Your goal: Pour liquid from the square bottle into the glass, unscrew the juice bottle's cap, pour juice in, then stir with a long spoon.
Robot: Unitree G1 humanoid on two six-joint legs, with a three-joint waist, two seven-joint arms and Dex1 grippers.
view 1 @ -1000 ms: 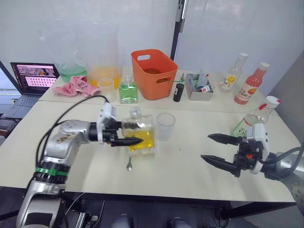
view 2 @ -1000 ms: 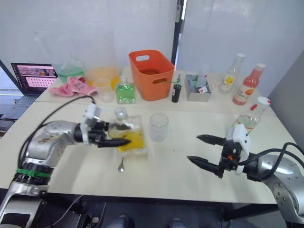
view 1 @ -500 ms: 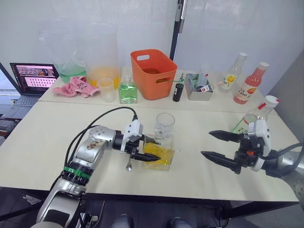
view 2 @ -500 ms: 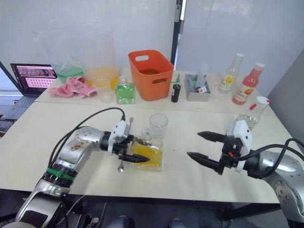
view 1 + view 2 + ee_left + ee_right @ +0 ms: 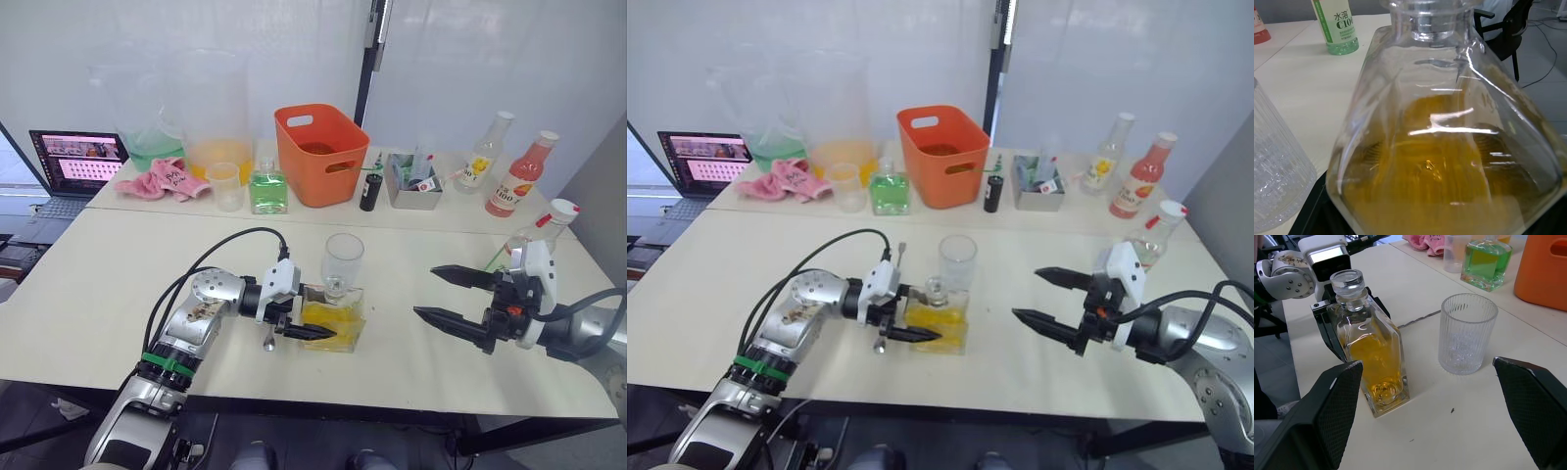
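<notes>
The square bottle (image 5: 343, 311), stoppered and holding yellow liquid, stands upright on the table just in front of the glass (image 5: 343, 262). My left gripper (image 5: 318, 324) is opening around the bottle, one black finger on each side of it (image 5: 1371, 352). The long spoon (image 5: 890, 299) lies on the table beside that gripper, its stem running back past the glass. The juice bottle (image 5: 524, 245) stands at the right edge with its white cap (image 5: 561, 207) on. In front of it my right gripper (image 5: 426, 292) hovers open, holding nothing and pointing at the glass (image 5: 1466, 333).
Along the back stand an orange basket (image 5: 318, 152), a green square bottle (image 5: 266, 188), a clear cup (image 5: 223, 184), a pink cloth (image 5: 167, 178), large pitchers (image 5: 196, 108), a laptop (image 5: 73, 162), a grey tin (image 5: 411, 181) and two more bottles (image 5: 519, 181).
My left gripper carried the square bottle rightward and toward the table's front, setting it down upright before the glass. The right gripper has barely moved.
</notes>
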